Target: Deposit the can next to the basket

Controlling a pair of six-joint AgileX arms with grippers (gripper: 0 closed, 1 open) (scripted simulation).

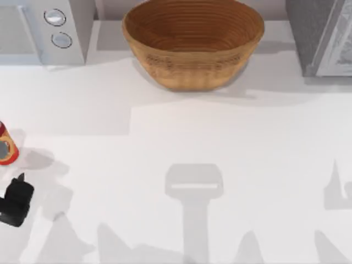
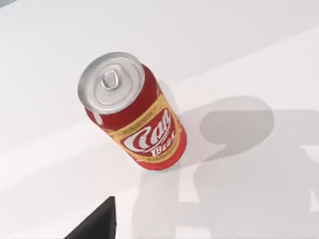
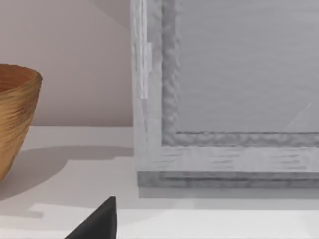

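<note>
The can (image 1: pixel 5 144) stands upright at the table's far left edge, red with a cream and yellow label band; the left wrist view shows its silvery top (image 2: pixel 110 82) from above. My left gripper (image 1: pixel 17 192) hovers just in front of the can, open and apart from it, with one black fingertip (image 2: pixel 98 224) in its wrist view. The tan woven basket (image 1: pixel 192 47) sits at the back centre, far from the can, and its side (image 3: pixel 15 114) shows in the right wrist view. A fingertip (image 3: pixel 99 221) of my right gripper, open, also shows there.
A white appliance with two knobs (image 1: pixel 47 27) stands at the back left. A grey appliance (image 1: pixel 324 38) stands at the back right, close to the right wrist camera (image 3: pixel 224 99). Arm shadows lie across the white table (image 1: pixel 192 137).
</note>
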